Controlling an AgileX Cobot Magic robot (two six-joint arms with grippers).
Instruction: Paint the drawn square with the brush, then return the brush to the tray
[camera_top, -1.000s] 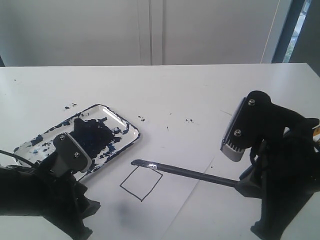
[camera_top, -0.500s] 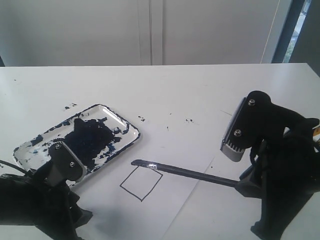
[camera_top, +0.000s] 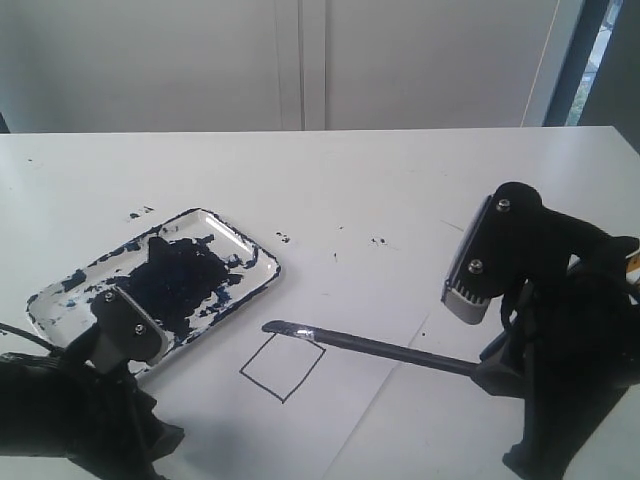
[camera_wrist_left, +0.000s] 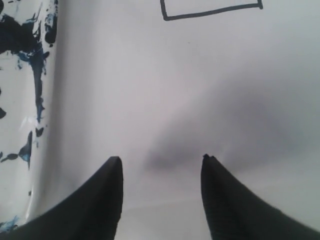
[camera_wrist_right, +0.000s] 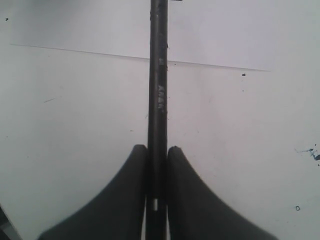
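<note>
The right arm's fingers (camera_wrist_right: 132, 200) are clenched on the thin black rod handle of the brush (camera_top: 370, 345). Its glinting metal collar and dark tip sit at about 11 o'clock of the drawn square (camera_top: 283, 366), a fine pen outline, white inside, on flat matte paper (camera_top: 330, 400), so painting looks not yet begun. Next, the soft tip likely needs lowering gently inside the lines. The left arm's fingers (camera_wrist_left: 107, 200) stand released and empty by the glossy, round-cornered tray (camera_top: 243, 235), smeared dark blue, at the square's 10 o'clock.

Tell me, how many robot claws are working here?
2. The left gripper hangs open and empty beside the tray. The right gripper, on the right of the exterior view, is shut on the brush.
</note>
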